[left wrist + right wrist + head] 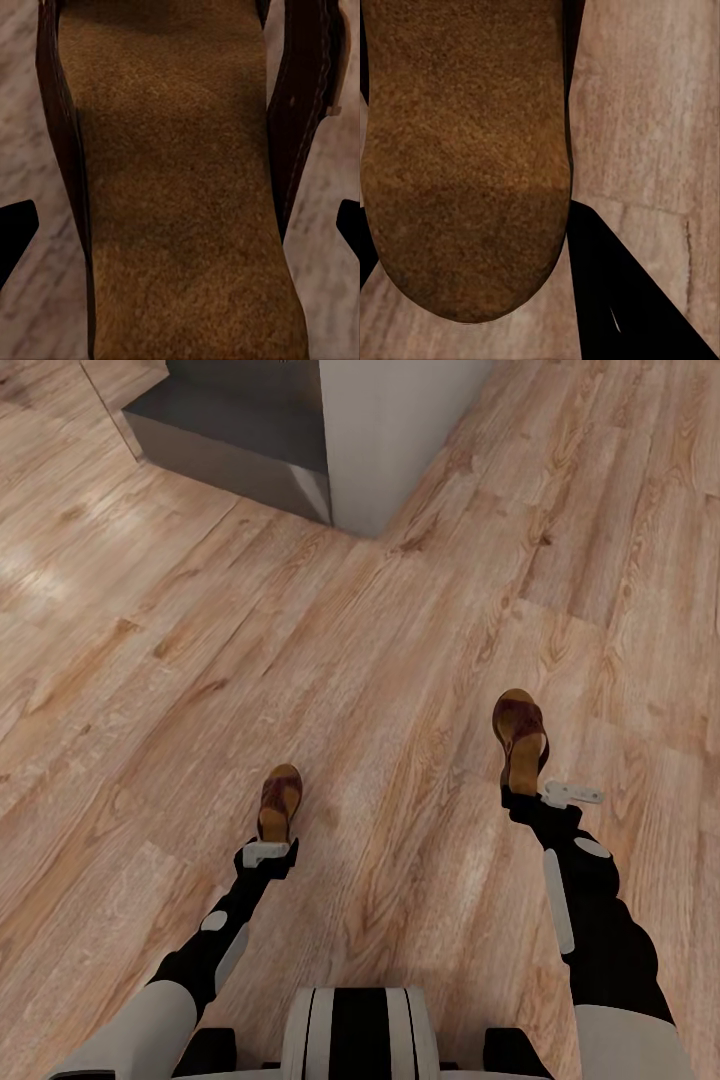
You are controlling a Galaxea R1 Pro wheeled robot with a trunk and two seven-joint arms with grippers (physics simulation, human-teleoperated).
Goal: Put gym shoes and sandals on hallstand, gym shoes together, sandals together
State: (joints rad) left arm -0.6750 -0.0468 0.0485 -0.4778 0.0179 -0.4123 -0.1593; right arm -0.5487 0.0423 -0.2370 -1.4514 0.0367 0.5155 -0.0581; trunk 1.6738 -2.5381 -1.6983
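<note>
Sandals: left gripper (268, 847) open around one (280, 800) at lower centre; right gripper (527, 793) apparently clenched on the other (521, 736), contact unclear, above floor (380, 690).

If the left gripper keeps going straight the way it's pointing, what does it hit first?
Most likely the sandal directly ahead: its tan footbed lies between the left gripper's fingers. Whether they already touch is unclear.
</note>
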